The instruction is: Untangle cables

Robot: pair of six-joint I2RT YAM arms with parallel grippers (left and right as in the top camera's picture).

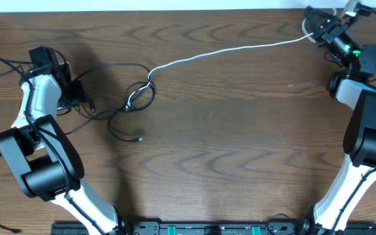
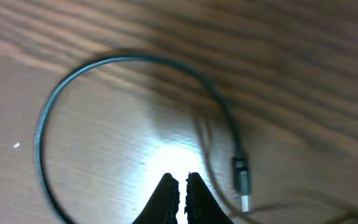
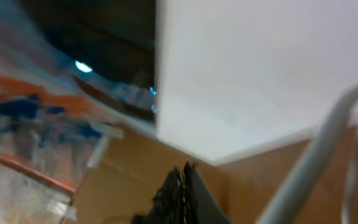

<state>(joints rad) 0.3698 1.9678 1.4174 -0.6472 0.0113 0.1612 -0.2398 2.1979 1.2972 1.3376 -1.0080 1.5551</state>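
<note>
Table [image 1: 227, 143]: dark wood-grain top, with both arms reaching over it from the near edge.
White cable [image 1: 234, 49]: stretched across the far half, from the black bunch up to the right gripper in the far right corner.
Black cables [image 1: 139, 96]: looped and bunched left of centre, with strands trailing towards the left arm.
Left gripper [image 2: 180, 185]: jaws pressed together, low over the wood, inside one black loop; a plug [image 2: 242, 177] lies just beside it.
Right gripper [image 3: 184, 183]: jaws together; the white cable arcs close alongside, and I cannot tell whether it is pinched.
Room: a white panel [image 3: 247, 74] beyond the table, with blurred orange and blue to its left.
</note>
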